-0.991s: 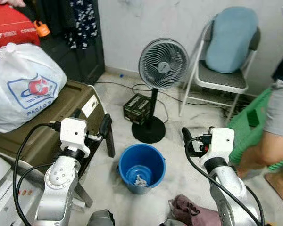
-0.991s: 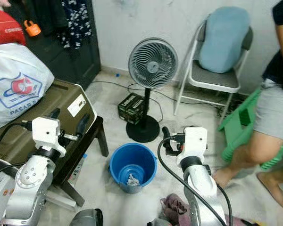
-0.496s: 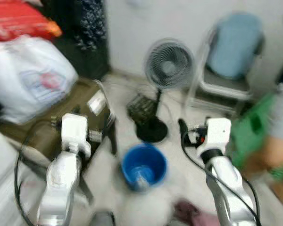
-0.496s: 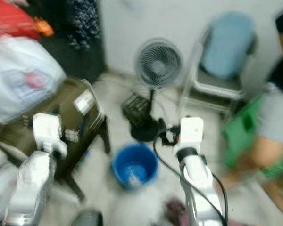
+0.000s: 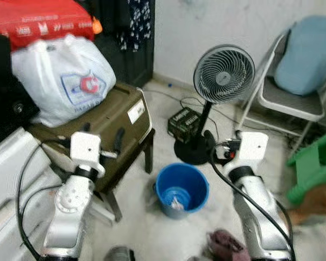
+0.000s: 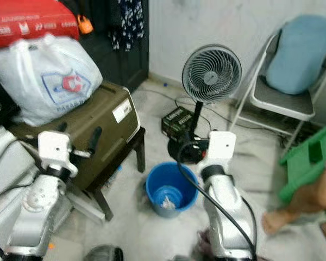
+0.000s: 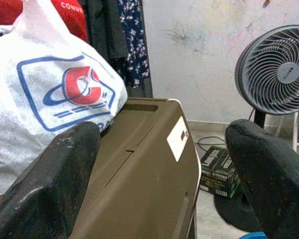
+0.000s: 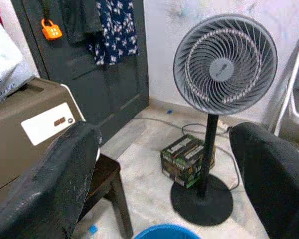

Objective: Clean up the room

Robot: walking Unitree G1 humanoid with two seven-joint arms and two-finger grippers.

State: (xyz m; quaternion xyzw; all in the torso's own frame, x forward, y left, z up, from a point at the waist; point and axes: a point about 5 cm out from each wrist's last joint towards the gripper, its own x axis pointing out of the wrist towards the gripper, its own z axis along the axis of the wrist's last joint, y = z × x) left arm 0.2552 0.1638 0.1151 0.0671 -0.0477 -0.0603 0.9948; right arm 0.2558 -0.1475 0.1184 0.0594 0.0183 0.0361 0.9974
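Floor of pale tile (image 5: 141, 228) spreads under everything, with an olive-brown hard case (image 5: 106, 125) on a dark low bench (image 5: 144, 144) at the robot's left and a big white plastic shopping bag (image 5: 65, 76) resting on the case. A grey folding chair with a blue cushion (image 5: 293, 70) stands by the far wall, and a grey pedestal fan (image 5: 223, 76) stands just beyond a round blue plastic bucket (image 5: 182, 187), which holds a small pale scrap. Near the robot's feet lies a crumpled maroon cloth (image 5: 228, 244), seemingly the nearest thing to tidy. The left end effector (image 7: 159, 164) hovers over the case with its fingers spread wide and empty; the right end effector (image 8: 164, 164) hangs beyond the bucket and to its right, equally spread and empty. The robot seems to be between pickups, so the next move probably calls for bending down, pinching the cloth, and carrying it over the bucket.
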